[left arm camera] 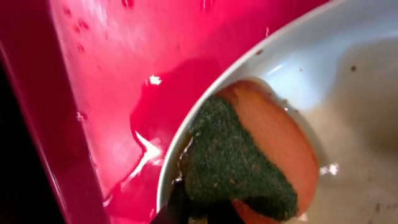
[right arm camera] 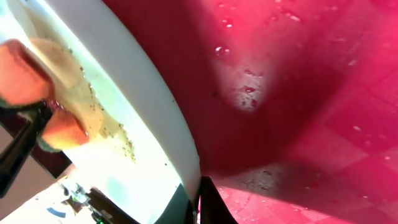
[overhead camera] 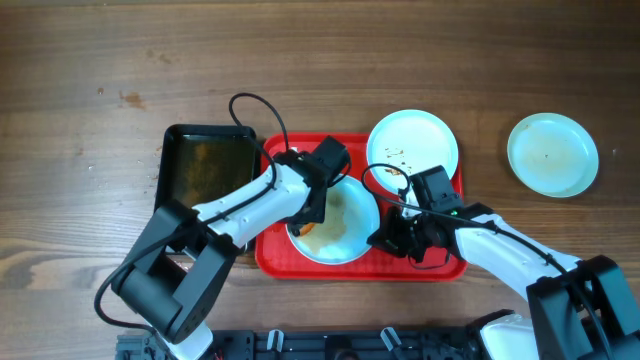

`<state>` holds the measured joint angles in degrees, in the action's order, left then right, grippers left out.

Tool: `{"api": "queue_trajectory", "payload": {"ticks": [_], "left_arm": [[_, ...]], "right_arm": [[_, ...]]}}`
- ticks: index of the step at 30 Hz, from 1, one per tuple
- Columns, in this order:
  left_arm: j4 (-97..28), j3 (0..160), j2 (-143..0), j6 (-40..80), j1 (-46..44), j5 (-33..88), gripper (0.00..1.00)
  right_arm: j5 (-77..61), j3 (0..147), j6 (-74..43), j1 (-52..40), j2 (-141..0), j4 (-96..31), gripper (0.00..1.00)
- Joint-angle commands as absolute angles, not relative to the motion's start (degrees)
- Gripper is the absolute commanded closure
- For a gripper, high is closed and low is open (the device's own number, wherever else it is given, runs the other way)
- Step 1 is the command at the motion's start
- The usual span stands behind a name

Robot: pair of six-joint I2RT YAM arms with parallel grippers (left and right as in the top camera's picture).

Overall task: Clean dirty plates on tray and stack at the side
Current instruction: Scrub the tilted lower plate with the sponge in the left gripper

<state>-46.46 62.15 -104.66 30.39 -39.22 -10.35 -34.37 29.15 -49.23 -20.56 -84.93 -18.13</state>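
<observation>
Closest to the left wrist lens is one sponge (left arm camera: 249, 155), an orange foam block with a coarse dark-green scouring face. The green side faces the camera, and its long axis slants from upper left to lower right in that view. It sits wet on the inner rim of a plate (overhead camera: 350, 225). The left gripper (overhead camera: 310, 218) is clamped on the sponge; one dark finger (left arm camera: 177, 210) shows at its lower edge.

I count three plates, all round, smooth, pale mint-blue and shallow-rimmed. The plate being scrubbed lies in the middle of the tray (overhead camera: 350, 270) and is smeared with brownish-yellow film and small specks. The right gripper (right arm camera: 200, 202) pinches its right-hand rim between both fingers. Whether that edge is raised off the tray I cannot tell. The second plate (overhead camera: 412, 135) sits at the tray's far right corner, overhanging the far rim, with a few brown specks on it. The third plate (overhead camera: 552, 153) lies flat on the wooden table (overhead camera: 100, 80), well to the right of the tray.

The single tray is glossy red plastic with rounded corners, beaded with water, its long axis running left to right in the overhead view. One black rectangular pan (overhead camera: 205, 165) stands just beside its left edge.
</observation>
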Motion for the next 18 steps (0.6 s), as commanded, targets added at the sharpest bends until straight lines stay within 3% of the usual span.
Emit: {"api": "queue_trajectory", "payload": {"ticks": [1,11,18], "left_arm": [[-42.28,58.92,-108.77,29.8,-37.39,-21.58,0.96],[-32.91,58.92,-108.77,29.06,-39.38,-15.99,0.96],[-42.44,58.89,-108.77,25.5,-39.62,-5.02,0.96]], "right_arm": [[-29.65,27.83,-49.65,-20.08,-86.43,-20.34,0.95],[-29.56,27.83,-47.97,-20.08,-86.43,-22.28,0.95],[-29.61,27.83,-47.9,-20.08,-86.43,-22.33,0.95]]}}
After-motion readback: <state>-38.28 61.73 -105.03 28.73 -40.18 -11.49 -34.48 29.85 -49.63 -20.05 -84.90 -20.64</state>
